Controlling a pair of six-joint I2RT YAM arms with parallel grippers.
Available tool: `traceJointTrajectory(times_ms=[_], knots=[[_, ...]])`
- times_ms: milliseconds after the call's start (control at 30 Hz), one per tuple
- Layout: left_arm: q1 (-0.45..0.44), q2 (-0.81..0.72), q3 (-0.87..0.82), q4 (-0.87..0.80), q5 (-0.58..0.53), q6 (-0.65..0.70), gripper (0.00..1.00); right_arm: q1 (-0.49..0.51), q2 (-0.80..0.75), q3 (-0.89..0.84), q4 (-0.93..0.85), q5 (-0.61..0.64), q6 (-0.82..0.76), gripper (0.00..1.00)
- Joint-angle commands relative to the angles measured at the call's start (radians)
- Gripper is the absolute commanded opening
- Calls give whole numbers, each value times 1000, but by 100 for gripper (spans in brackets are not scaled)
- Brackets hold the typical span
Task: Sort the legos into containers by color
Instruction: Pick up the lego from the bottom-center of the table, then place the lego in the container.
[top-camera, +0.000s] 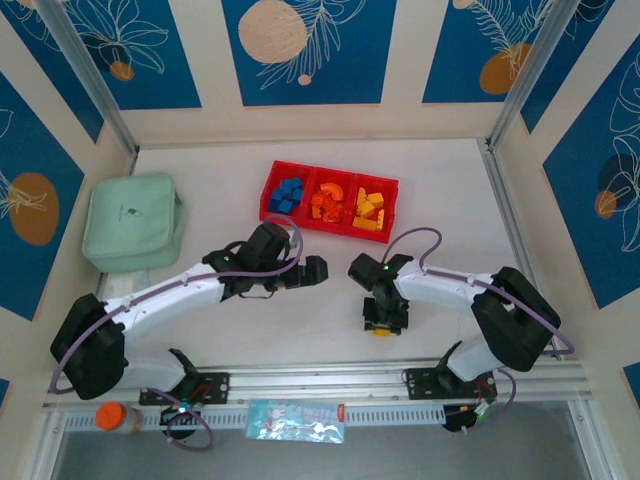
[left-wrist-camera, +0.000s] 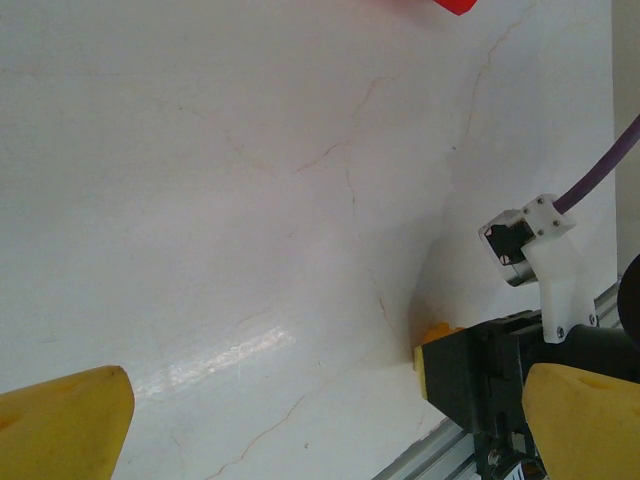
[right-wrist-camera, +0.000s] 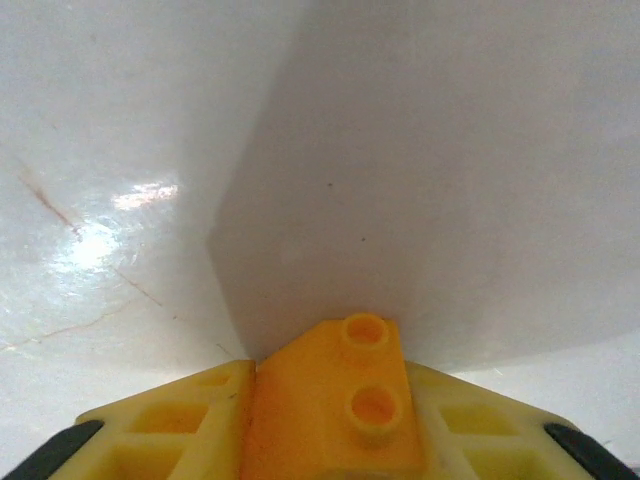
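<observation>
Jaws of the right gripper (top-camera: 384, 322) are clenched on a small yellow-orange plastic brick (top-camera: 382, 331), low at the glossy white counter (top-camera: 300, 335) near its front edge. Whether the brick touches the surface cannot be told. In the right wrist view the brick (right-wrist-camera: 330, 410) is a smooth, hard-edged block with two round studs in a row on top. It is squeezed between pale yellow moulded fingers (right-wrist-camera: 170, 430) with square recessed pockets.

On the left gripper (top-camera: 318, 270) the jaws are released and spread wide, grasping nothing. Its blunt yellow fingers (left-wrist-camera: 60, 420) sit at the lower corners of the left wrist view, above bare counter. The counter is polished and stone-like, crossed by thin reddish veins.

Farther back lies a long red plastic tray (top-camera: 325, 230) with low walls and three square compartments. Blue bricks (top-camera: 287, 194) are in the left one. Orange bricks (top-camera: 328, 200), some of them curved arches, fill the middle. Yellow bricks (top-camera: 369, 208) are in the right, well apart from the held brick.

A mint-green soft pouch (top-camera: 133, 220) with rounded corners lies left of the tray.
</observation>
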Motion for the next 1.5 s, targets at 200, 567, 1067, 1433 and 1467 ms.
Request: traceJointTrajectory(times_ms=[200,567,1067,1433,1467], knots=[[-5,6,51,-37,-28,39,99,-46,-47,141,-85,38,-82,31],[66,-18,96,-90,-36,110,99,-214,92,481,-105,116,-312,32],[225,-62,76,-109,4,150,99,-402,521,959,-56,165,-458,35],[270,-64,79,-115,16,164,99,-427,605,1124,-85,197,-480,50],[272,-65,79,-116,18,164,99,-428,596,1123,-87,197,-481,52]])
